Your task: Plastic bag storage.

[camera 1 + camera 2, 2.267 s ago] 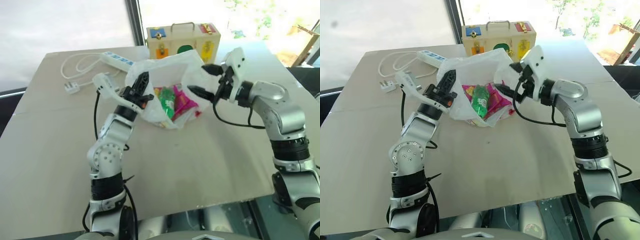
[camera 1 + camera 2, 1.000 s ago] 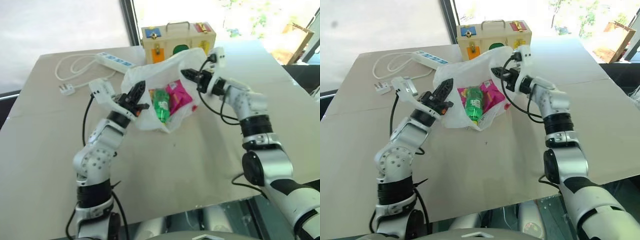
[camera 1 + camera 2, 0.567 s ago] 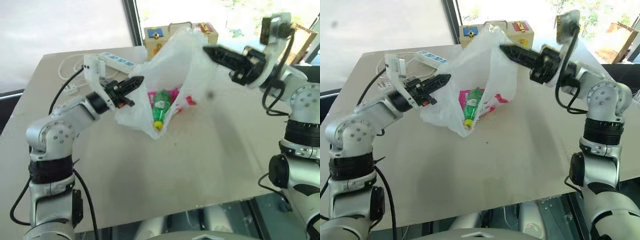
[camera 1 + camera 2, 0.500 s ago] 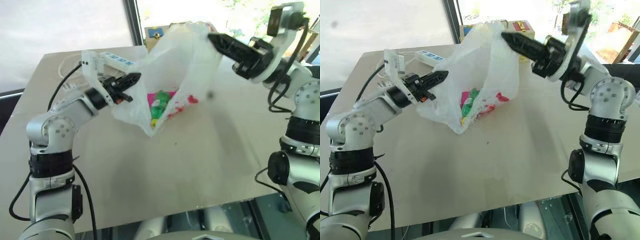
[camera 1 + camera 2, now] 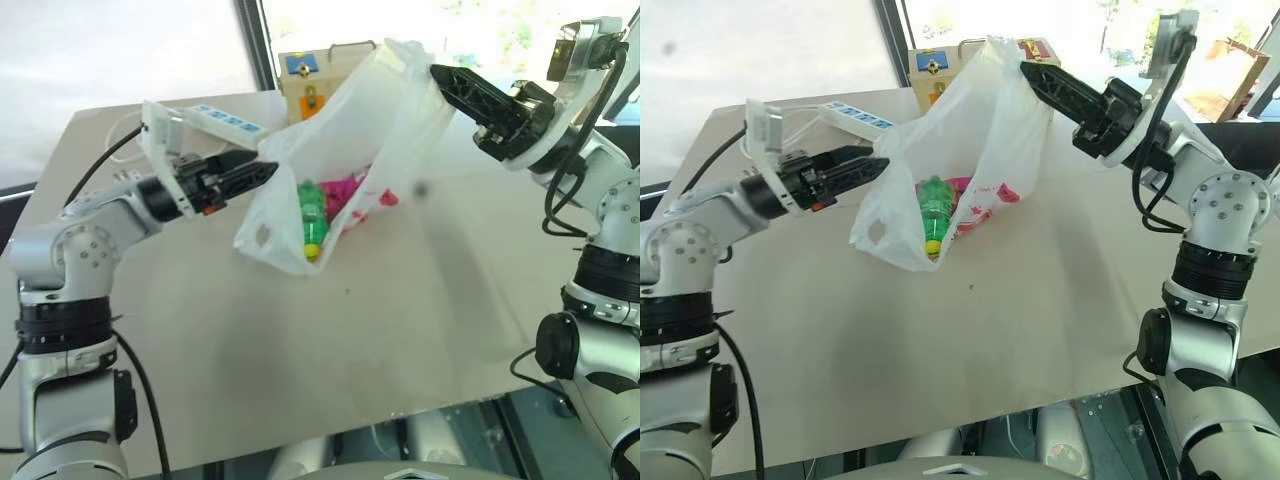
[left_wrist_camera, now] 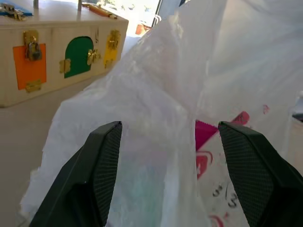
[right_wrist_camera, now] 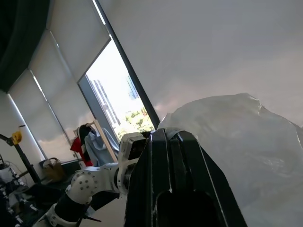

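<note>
Since half a second ago the left fingers (image 6: 165, 184) have parted partway, letting go of the plastic bag (image 5: 345, 150), whose near edge sits just beyond their tips. Right fingers (image 5: 437, 72) stay pinched on the bag's top, hanging it over the worktop (image 5: 400, 330).

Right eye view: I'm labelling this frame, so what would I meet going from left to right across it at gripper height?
Left gripper → green bottle inside the plastic bag → pink packet → right gripper.
</note>
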Controlling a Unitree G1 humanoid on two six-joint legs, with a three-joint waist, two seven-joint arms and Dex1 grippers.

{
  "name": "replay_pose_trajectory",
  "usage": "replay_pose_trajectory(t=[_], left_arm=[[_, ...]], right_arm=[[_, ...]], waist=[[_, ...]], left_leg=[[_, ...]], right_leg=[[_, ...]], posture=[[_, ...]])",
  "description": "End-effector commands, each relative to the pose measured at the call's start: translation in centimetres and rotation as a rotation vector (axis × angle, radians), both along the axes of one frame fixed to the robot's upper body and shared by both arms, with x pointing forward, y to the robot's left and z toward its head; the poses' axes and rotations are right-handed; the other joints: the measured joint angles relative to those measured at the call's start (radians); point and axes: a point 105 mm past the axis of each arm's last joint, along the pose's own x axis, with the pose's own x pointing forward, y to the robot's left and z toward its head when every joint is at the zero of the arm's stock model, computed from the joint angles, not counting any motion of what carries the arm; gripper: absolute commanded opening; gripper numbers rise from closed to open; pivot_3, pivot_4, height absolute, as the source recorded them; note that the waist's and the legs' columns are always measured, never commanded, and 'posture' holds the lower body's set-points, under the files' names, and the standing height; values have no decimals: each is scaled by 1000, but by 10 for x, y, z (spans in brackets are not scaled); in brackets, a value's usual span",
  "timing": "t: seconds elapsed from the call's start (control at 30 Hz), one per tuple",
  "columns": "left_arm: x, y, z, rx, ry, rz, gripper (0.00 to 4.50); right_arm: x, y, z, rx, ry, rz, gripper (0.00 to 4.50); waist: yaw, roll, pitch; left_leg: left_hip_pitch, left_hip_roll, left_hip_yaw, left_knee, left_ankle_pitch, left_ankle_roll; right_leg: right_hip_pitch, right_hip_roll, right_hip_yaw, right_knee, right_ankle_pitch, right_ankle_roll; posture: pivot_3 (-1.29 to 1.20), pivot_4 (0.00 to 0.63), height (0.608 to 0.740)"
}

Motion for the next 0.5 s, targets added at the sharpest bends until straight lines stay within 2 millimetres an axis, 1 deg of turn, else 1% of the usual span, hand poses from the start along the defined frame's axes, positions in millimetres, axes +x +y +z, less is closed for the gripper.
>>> replay_pose_trajectory(t=[0.03,0.13,0.2,0.27,0.33,0.4,0.5], left_arm=[[-37,1,6,81,-20,-91,3385],[-65,-9,-17,181,54,-167,3385],[-72,-14,-30,234,78,-165,3385],[-66,-15,-36,230,73,-116,3385],[-47,-13,-42,244,46,-18,3385],[-33,-12,-45,262,18,49,3385],[-28,-16,-41,232,-16,54,3385]], right_arm=[[-7,-2,11,22,-58,3,0],[-5,0,10,21,-51,12,0],[-4,2,10,21,-48,22,0],[-4,4,11,21,-48,30,0],[-3,6,11,22,-46,39,0],[-3,8,11,22,-45,47,0],[-3,8,11,14,-47,44,0]], waist=[[1,0,0],[6,2,1],[13,3,2],[22,4,2],[28,4,3],[34,4,2],[29,4,2]], left_leg=[[0,0,0,0,0,0],[1,0,0,-1,0,0],[2,-1,-1,-1,0,0],[2,-1,-1,-1,0,0],[2,-1,-1,-1,0,0],[3,-1,0,-1,0,0],[2,-1,0,-1,0,0]], right_leg=[[0,0,0,0,0,0],[0,0,0,0,0,0],[0,-1,0,0,0,0],[1,-1,0,-1,0,0],[1,0,0,0,0,0],[2,-1,1,0,0,0],[2,-1,1,0,0,0]], posture=[[0,150,740],[0,150,740],[0,150,740],[0,150,740],[0,150,740],[0,150,740],[0,150,740]])
